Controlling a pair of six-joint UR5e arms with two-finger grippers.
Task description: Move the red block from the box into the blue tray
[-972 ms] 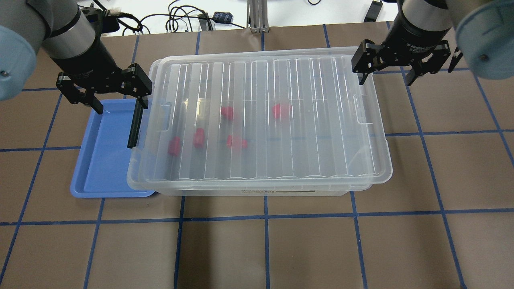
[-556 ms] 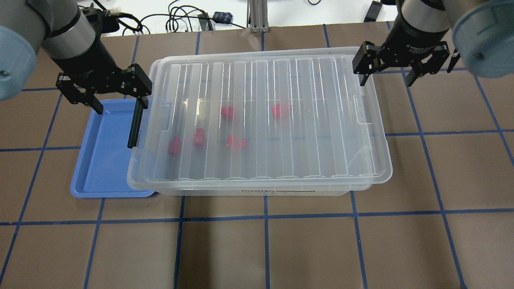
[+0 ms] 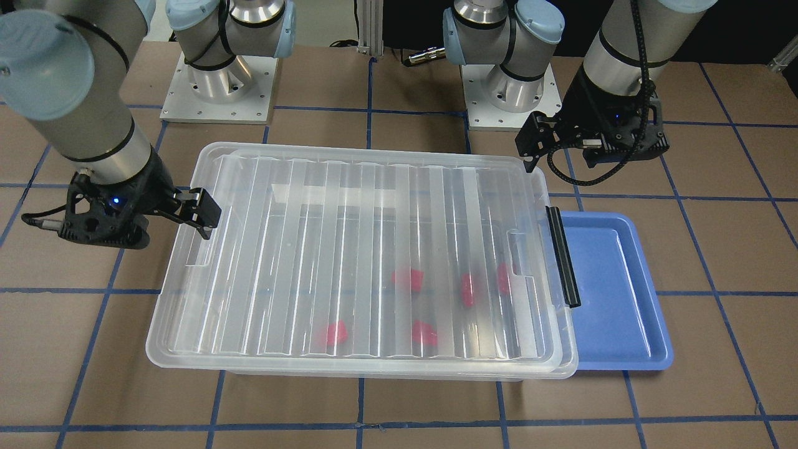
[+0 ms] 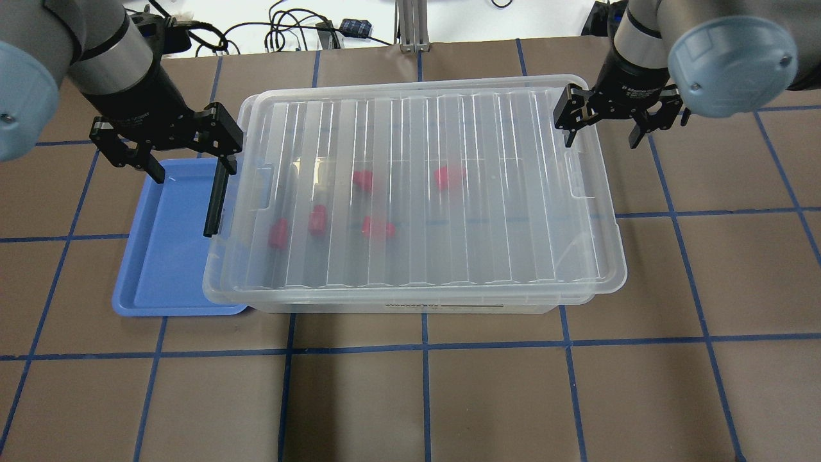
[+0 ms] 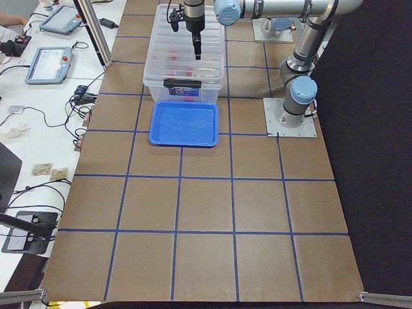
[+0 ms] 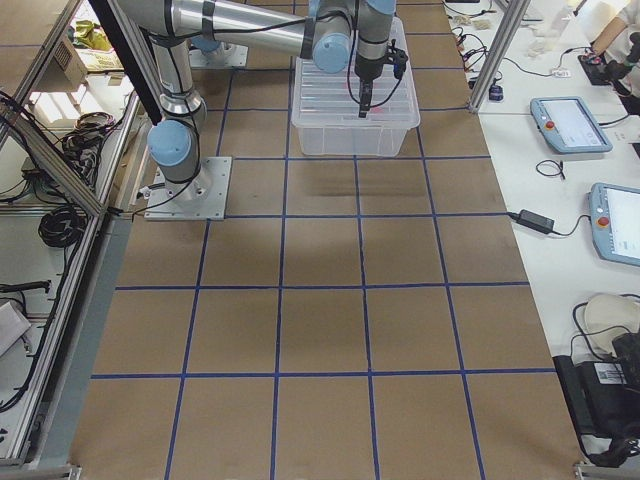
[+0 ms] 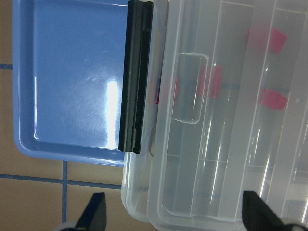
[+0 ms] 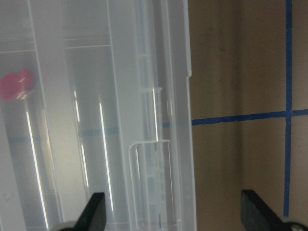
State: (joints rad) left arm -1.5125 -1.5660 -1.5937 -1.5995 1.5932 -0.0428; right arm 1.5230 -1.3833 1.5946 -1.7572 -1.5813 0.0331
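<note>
The box (image 4: pixel 500 212) is a clear bin with its ribbed lid on. Several red blocks (image 4: pixel 363 180) lie inside and show blurred through the lid. The blue tray (image 4: pixel 167 256) lies empty against the box's left end, under the black handle (image 4: pixel 215 199). My left gripper (image 4: pixel 190 168) is open and empty, above the tray's far end and the handle's far tip. In the left wrist view its fingers straddle the tray (image 7: pixel 72 77) and the lid (image 7: pixel 231 144). My right gripper (image 4: pixel 601 136) is open and empty, over the box's far right corner; one finger stands over the lid (image 8: pixel 120 96), one over the table.
Brown table with blue tape grid lines (image 4: pixel 423 350). Cables and a post (image 4: pixel 410 25) lie beyond the far edge. The two arm bases (image 3: pixel 218 81) stand behind the box in the front-facing view.
My right gripper has shifted left toward the box's far right corner, and its arm has swung in over it. The left gripper, box and tray have not moved.
</note>
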